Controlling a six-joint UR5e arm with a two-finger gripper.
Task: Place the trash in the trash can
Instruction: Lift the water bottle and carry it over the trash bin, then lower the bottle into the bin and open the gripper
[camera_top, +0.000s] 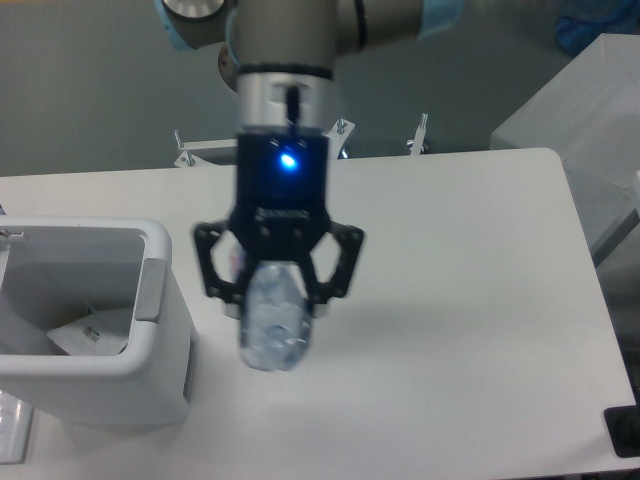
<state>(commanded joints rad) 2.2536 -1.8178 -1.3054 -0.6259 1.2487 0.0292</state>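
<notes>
The gripper (277, 292) hangs above the white table (470, 300), just to the right of the trash can (150, 370), with its black fingers (212, 268) pointing down toward the camera. It is clamped on the clear plastic bottle (274, 322), which sits between the two fingers and juts out below them, its rounded end nearest the camera and blurred. The bottle is off the table, carried in the air, and its lower end lies beside the trash can's right wall, close to the rim but not over the opening. A sliver of the bottle's label shows behind the left finger, too blurred to read. A blue light glows on the gripper body above the fingers.

The trash can stands at the left edge of the table, open at the top, with its grey panel (149, 291) facing the gripper. Inside it, against the bottom, lies a pale, flat piece (95, 330); what it is cannot be told.
</notes>
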